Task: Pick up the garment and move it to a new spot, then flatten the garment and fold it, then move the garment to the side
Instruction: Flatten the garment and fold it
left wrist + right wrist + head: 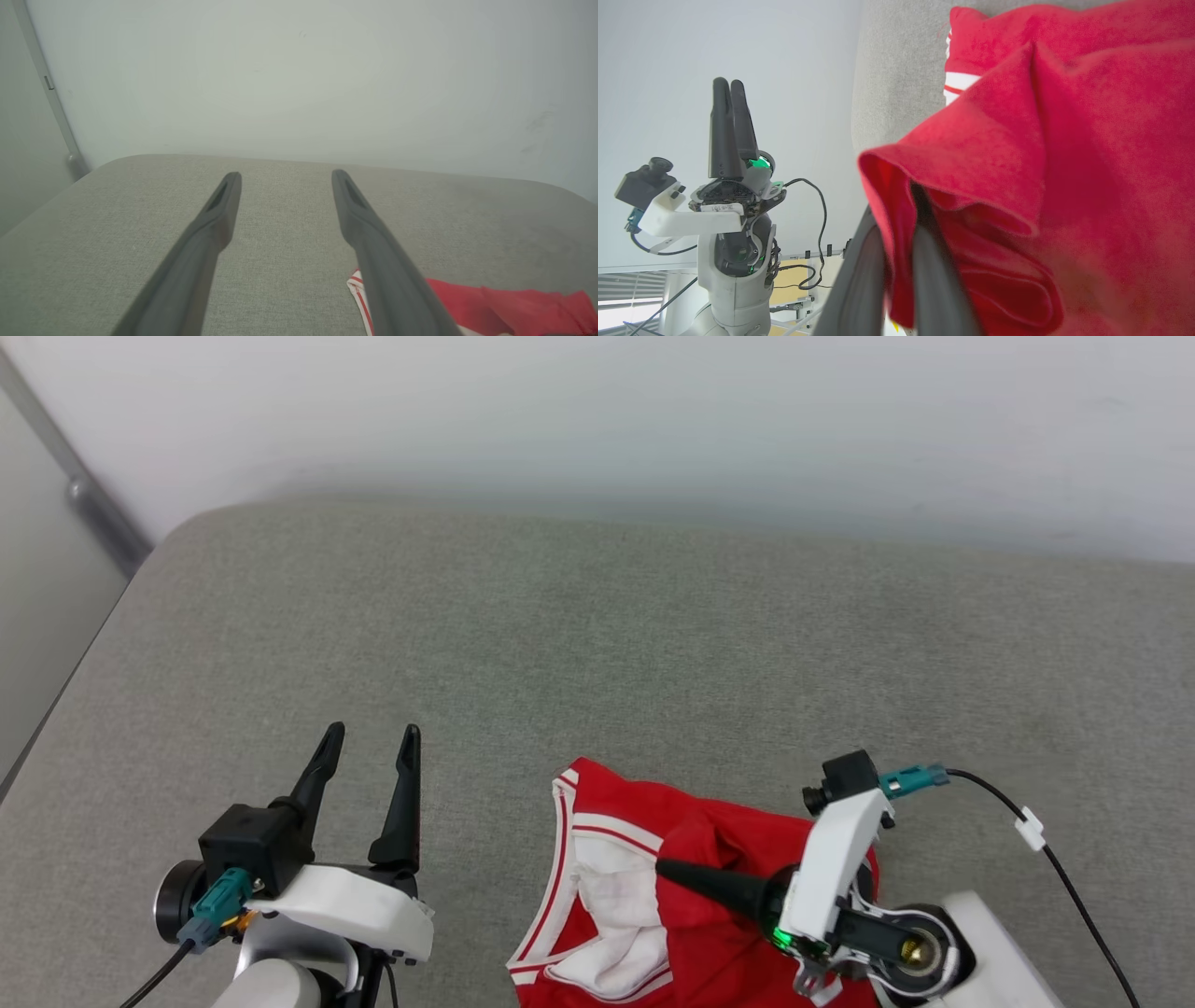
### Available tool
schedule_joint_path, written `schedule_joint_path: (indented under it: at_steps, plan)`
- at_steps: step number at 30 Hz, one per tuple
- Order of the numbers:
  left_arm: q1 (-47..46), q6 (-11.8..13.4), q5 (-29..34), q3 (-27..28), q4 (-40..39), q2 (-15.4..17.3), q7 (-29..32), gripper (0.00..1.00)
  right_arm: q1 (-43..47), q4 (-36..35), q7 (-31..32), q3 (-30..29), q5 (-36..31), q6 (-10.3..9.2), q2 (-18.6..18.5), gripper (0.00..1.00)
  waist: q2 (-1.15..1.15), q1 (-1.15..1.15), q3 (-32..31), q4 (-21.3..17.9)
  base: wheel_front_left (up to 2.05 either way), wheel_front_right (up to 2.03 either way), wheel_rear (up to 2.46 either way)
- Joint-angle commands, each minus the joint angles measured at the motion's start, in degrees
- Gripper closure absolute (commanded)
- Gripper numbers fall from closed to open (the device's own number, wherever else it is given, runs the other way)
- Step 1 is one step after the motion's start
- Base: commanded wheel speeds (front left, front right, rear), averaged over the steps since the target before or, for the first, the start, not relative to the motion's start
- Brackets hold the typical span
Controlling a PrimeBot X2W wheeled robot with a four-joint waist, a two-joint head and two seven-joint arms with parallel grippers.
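**Item: garment** (644,905). Red shirt with white-and-red striped trim and a white patch showing. It lies crumpled at the near edge of the surface, right of centre in the head view. Its lower part runs out of that view.

**Right gripper** (667,870). Fingers together, clamped on a fold of the garment's red cloth. It reaches in from the right with its fingers pointing left across the shirt. In the right wrist view the cloth is caught between the two dark fingers (934,275) and bunches over their tips, hiding them. A black cable (1064,868) trails from the wrist across the surface.

**Left gripper** (372,733). Fingers spread apart with nothing between them. It sits over bare surface, well apart from the garment and to its left. In the left wrist view the shirt's striped edge shows just past the right-hand finger.

**Surface** (653,616). Grey woven fabric with rounded far corners. It is bare apart from the shirt.

**Room.** A plain pale wall (597,411) stands behind the surface. A grey metal rail (93,509) runs down the wall at the far left.
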Motion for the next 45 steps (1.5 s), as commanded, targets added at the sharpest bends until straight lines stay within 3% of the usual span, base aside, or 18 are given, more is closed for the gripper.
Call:
schedule_joint_path:
  at_steps: [1, 2, 3, 4, 5, 6, 14, 23, 27, 33, 39, 45]
  plan:
    - [-0.64, -0.06, -0.04, 0.08, 0.30, -0.06, -0.13, 0.00, -1.66, 1.38, -2.13, 1.71, -0.44, 0.00, 0.06, 0.95, 0.00, 0.00, 0.90, 0.91, 0.00, 0.00, 0.00]
    - [-0.83, -0.23, -0.12, 0.16, 0.42, -0.08, -0.30, 0.00, -2.36, 2.19, -3.33, 2.70, -0.45, 0.01, 0.07, 0.64, 0.00, 0.00, 1.14, 1.13, 0.00, 0.00, 0.00]
    - [-0.95, -0.35, -0.21, 0.21, 0.63, -0.12, -0.37, 0.00, -3.03, 3.18, -4.39, 3.65, -0.24, 0.00, 0.07, 0.51, 0.00, 0.00, 1.39, 1.35, 0.00, 0.00, 0.00]
    - [-1.11, -0.50, -0.26, 0.22, 0.81, -0.20, -0.50, 0.00, -3.75, 4.19, -5.25, 4.68, -0.36, 0.00, 0.06, 0.26, 0.00, 0.00, 1.62, 1.50, 0.00, 0.00, 0.00]
    - [-1.24, -0.43, -0.23, 0.20, 0.84, -0.33, -0.55, 0.00, -4.55, 4.89, -6.02, 5.54, -0.74, 0.01, 0.07, 0.08, 0.00, 0.00, 1.99, 1.68, 0.00, 0.00, 0.00]
    - [-1.33, -0.38, -0.18, 0.20, 0.94, -0.44, -0.62, 0.00, -5.22, 5.65, -6.69, 6.26, -0.78, 0.01, 0.06, 0.00, 0.00, 0.00, 2.22, 1.75, 0.00, 0.00, 0.00]
    - [-1.76, -0.18, -0.13, 0.41, 1.40, -0.95, -1.07, 0.00, -9.01, 5.85, -9.55, 11.58, -3.33, 0.01, -0.29, 0.00, 0.00, 0.00, 3.02, 1.10, 0.00, 0.00, 0.00]
    - [-0.92, -0.05, -0.32, 0.52, 2.78, -1.13, -1.44, 0.00, -12.47, 3.40, -13.41, 18.92, -22.55, 0.00, -7.84, 0.00, 0.00, 0.00, 1.57, -0.99, 0.00, 0.00, 0.00]
    - [0.00, 0.50, -0.27, 0.70, 3.18, -0.89, -1.49, 0.00, -10.02, 3.74, -17.61, 13.73, -31.29, -0.01, -11.17, 0.00, 0.00, 0.00, 0.31, -2.07, 0.00, 0.00, 0.00]
    - [1.17, 1.98, 0.10, 0.82, 2.67, -0.59, -1.14, 0.00, -3.52, 3.50, -22.83, -3.10, -44.78, -0.01, -12.50, 0.00, 0.00, 0.00, -0.73, -3.91, 0.00, 0.00, 0.00]
    - [1.83, 2.58, 0.04, 1.27, 2.62, 0.09, -1.12, 0.00, 4.41, -4.97, -32.00, -18.61, -54.56, -0.01, -9.02, 0.00, 0.00, 0.00, -1.43, -5.47, 0.00, 0.00, 0.00]
    - [2.89, 3.20, 0.31, 1.32, 2.70, 0.28, -1.41, 0.00, 12.07, -15.84, -42.19, -22.97, -58.27, -0.01, -4.52, 0.00, 0.00, 0.00, -3.00, -6.31, 0.00, 0.00, 0.00]
